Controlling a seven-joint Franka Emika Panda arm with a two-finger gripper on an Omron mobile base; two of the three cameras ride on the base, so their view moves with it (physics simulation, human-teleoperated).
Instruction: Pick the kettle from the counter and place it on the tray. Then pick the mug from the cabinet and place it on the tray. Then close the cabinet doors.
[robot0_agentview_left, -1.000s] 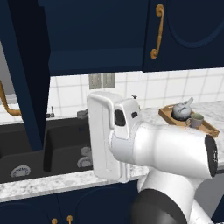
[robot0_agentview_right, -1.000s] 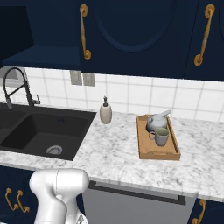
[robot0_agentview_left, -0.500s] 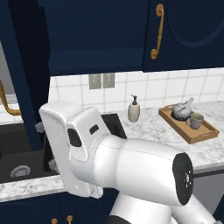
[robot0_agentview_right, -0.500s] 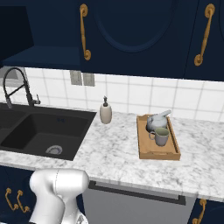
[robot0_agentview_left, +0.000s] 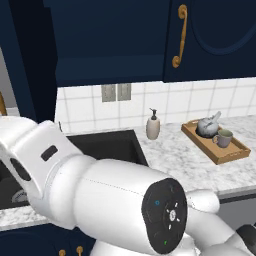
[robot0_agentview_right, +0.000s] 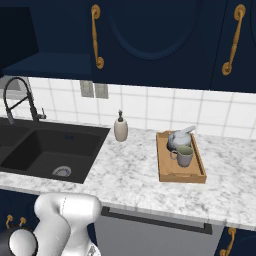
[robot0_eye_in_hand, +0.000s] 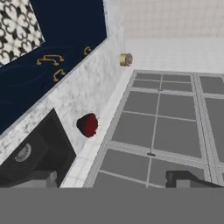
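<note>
Writing and labels: none legible on any item; the round black cap on the arm's joint (robot0_agentview_left: 165, 216) carries small marks too fine to read.

Kettle (robot0_agentview_right: 178, 139): squat, rounded, pale grey, spout angled up; sits at the far end of the tray. Its base is hidden by the mug in the right base view.

Mug (robot0_agentview_right: 184, 156): small greyish-olive cylinder with a handle, on the tray just in front of the kettle, close beside it.

Tray (robot0_agentview_right: 165, 171): shallow brown wooden rectangle with raised edges, lying on the counter to the right of the sink.

Counter (robot0_agentview_right: 131, 173): white-grey speckled marble.

Sink (robot0_agentview_right: 47, 149): black, matte, with a round drain; its left part is cut off in the right base view.

Soap pump bottle (robot0_agentview_right: 120, 128): beige, rounded body, narrow pump top; stands by the tiled wall between sink and tray.

Faucet (robot0_agentview_right: 20, 98): dark arched coil type.

Cabinet doors (robot0_agentview_right: 150, 37): dark navy, arched panel outline, curved brass-gold handles (robot0_agentview_right: 96, 36); tops cut off.

Gripper (robot0_eye_in_hand: 114, 179): two dark tips well apart with nothing between them, seen in the hand view, which looks along grey window panes. A dark red rounded object (robot0_eye_in_hand: 88, 125) and a small brass-coloured cylinder (robot0_eye_in_hand: 126, 59) on the speckled ledge are hard to identify.
</note>
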